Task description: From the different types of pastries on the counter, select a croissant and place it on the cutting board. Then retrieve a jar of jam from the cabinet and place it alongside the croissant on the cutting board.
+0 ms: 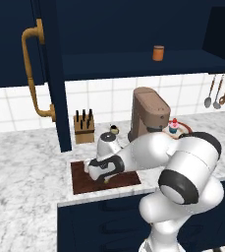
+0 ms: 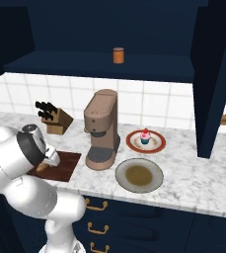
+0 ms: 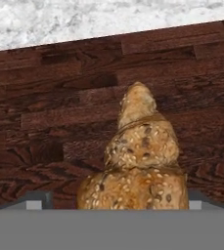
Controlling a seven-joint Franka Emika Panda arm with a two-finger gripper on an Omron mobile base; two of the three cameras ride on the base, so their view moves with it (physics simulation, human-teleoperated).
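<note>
while the gripper (image 1: 105, 180) hangs low over the cutting board (image 1: 79, 179), you see the croissant (image 3: 135, 161) right between its fingers (image 3: 34, 200), its long axis running from 6 o'clock up toward 12 in the hand view, with the pointed tip at 12 over the dark wood grain. the fingers stand wide, one at either flank of the pastry, and they look closed onto its broad end, so you are gripping the croissant; whether its underside already touches the board you cannot tell from these views. in the left base view the board lies at the counter (image 1: 20, 167) edge, at about 7 o'clock from the coffee machine (image 1: 146, 113), and the knife block (image 1: 83, 128) stands beyond it at 12. your next reach turns on the jar of jam (image 1: 157, 52), which sits upright on the open cabinet (image 1: 133, 59) shelf, well apart from the hand at about 1 o'clock and high above it. the cupcake (image 2: 145, 136) rests on its plate (image 2: 156, 146) past the machine.
</note>
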